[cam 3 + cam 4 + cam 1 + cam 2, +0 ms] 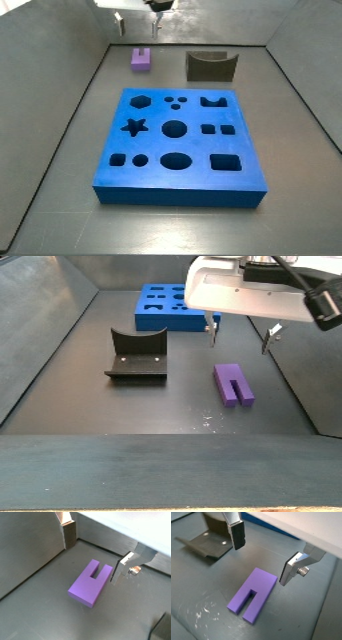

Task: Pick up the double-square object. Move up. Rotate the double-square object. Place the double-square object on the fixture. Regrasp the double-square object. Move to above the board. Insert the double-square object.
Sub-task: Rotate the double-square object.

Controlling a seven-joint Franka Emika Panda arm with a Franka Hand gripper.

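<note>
The block (91, 583) lies flat on the grey floor (40, 607) just under the wrist cameras, its slot (100, 568) running in from one short end. In both wrist views the gripper (93, 544) hangs above it with the fingers spread wide and nothing between them: one finger (69, 534) stands over the floor off one side of the block, another (124, 567) off the opposite side, and neither touches it. The same shows at (252, 594) for the block and (263, 554) for the gripper, with the slot opening toward the block's far end from the fingers.

In a side view the block (234, 384) rests on the floor to the right of the fixture (136, 357), well apart from it, with the gripper (245, 334) above its far end and the finger tips (215, 331) clear of it. The fixture stands upright on its base plate, its curved dip on top. Behind both lies the board (174, 308), flat on the floor.

From the opposite side view, the board (181, 190) fills the middle of the floor, its cut-outs facing up. Beyond it the block (139, 60) sits left of the fixture (209, 67), and the gripper (138, 22) reaches down from the top edge above the block.
</note>
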